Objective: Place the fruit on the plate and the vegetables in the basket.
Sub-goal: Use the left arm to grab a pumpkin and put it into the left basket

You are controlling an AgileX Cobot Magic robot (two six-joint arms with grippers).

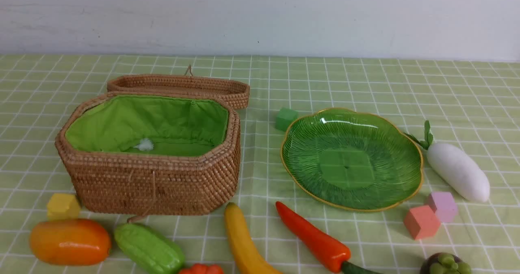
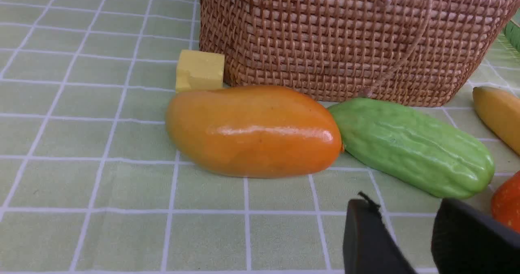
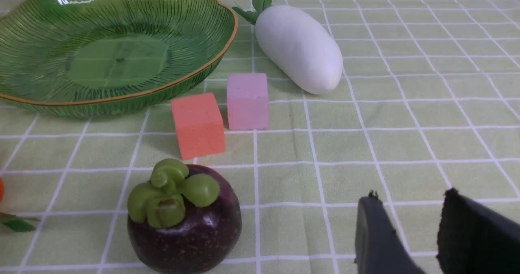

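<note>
While both grippers hang over the checked cloth (image 1: 260,233), the left gripper (image 2: 396,203) and the right gripper (image 3: 408,197) each have their dark, rough-edged fingers apart, with nothing between them. The basket (image 1: 154,184), eight-sided and coarsely woven, stands with its lid (image 1: 227,91) back, showing a gathered, bright green fabric lining (image 1: 162,113). Right of it lies the plate (image 1: 345,168), ribbed green glass with a wavy gold edge.

In front of the basket rest the glossy, oval mango (image 1: 71,241), the bumpy green gourd (image 1: 150,247) and a lobed orange-red piece (image 1: 202,269), partly cut off. The smooth, curved banana (image 1: 245,241) and the shiny, tapering chili (image 1: 315,237) lie further right. The round, dark mangosteen (image 3: 185,225), capped in green, sits near the matte pink-red cube (image 3: 199,126) and lilac cube (image 3: 248,101). Beyond the plate's right side lies the smooth white radish (image 1: 459,172). A yellow foam cube (image 1: 63,206) sits beside the basket, a green one (image 1: 286,119) by the plate.
</note>
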